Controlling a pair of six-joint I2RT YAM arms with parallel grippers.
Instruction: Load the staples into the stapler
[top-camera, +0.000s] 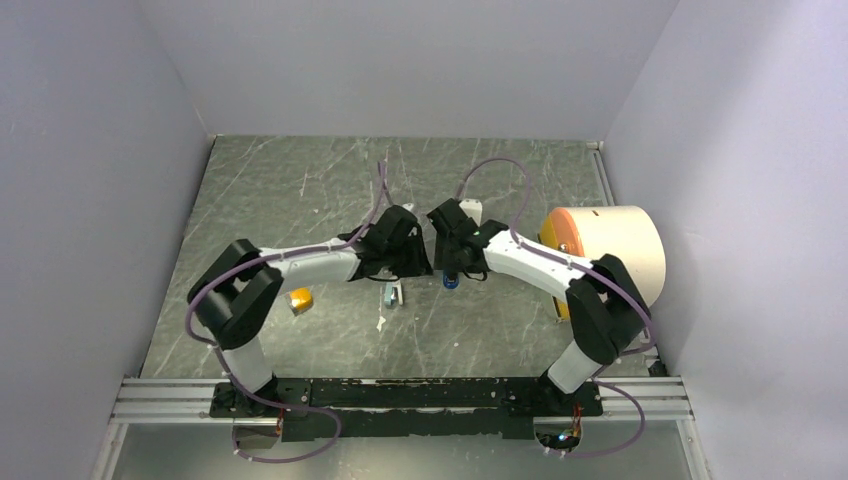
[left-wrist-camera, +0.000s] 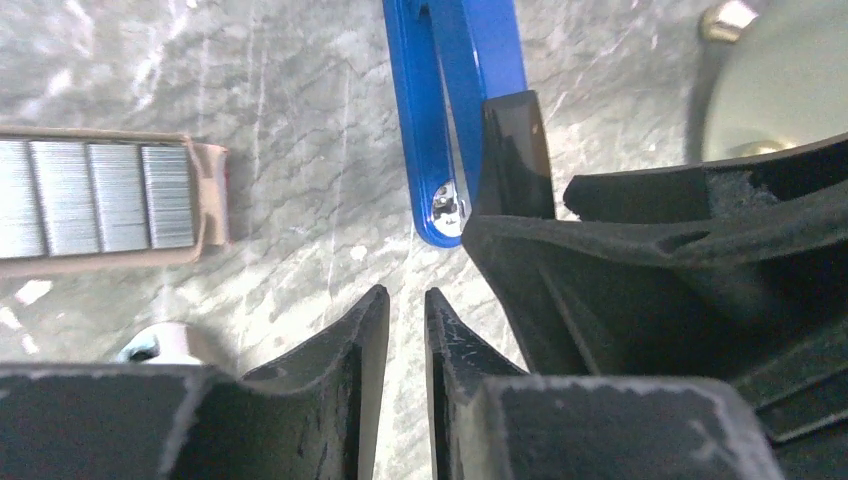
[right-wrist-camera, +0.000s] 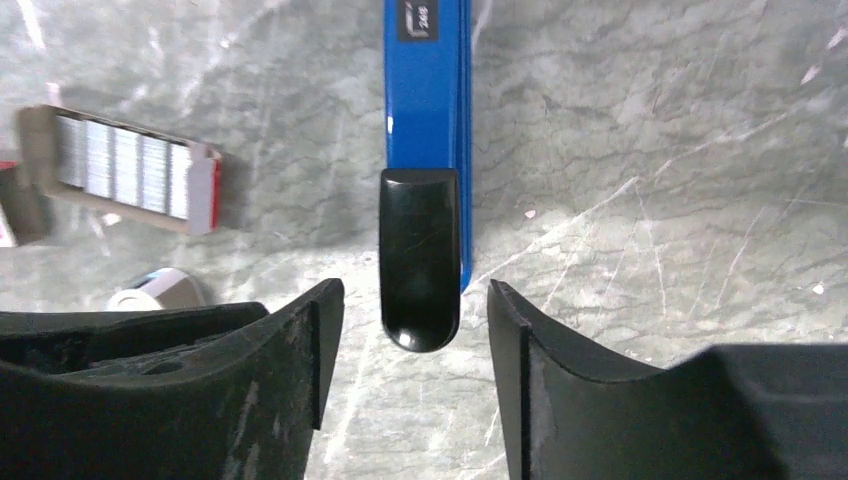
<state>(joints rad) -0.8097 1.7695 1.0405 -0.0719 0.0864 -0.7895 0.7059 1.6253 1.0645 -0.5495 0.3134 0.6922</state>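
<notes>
The blue stapler (right-wrist-camera: 427, 90) lies on the table, its black end cap (right-wrist-camera: 420, 260) pointing at my right gripper (right-wrist-camera: 415, 290). That gripper is open, its fingertips either side of and just short of the cap, touching nothing. The staples (left-wrist-camera: 100, 195) are several silvery strips side by side in a tan tray, left of the stapler; they also show in the right wrist view (right-wrist-camera: 125, 160). My left gripper (left-wrist-camera: 407, 295) is empty, its jaws only a narrow gap apart, just short of the stapler's tip (left-wrist-camera: 445, 210). From above, both grippers (top-camera: 405, 262) (top-camera: 452, 262) sit close together over the stapler (top-camera: 450, 282).
A small orange-yellow block (top-camera: 300, 300) lies left of the staple tray (top-camera: 392, 294). A large white and orange roll (top-camera: 605, 255) stands at the right. A small silvery round piece (right-wrist-camera: 160, 290) lies near the tray. The right gripper's black body (left-wrist-camera: 650, 290) crowds the left wrist view.
</notes>
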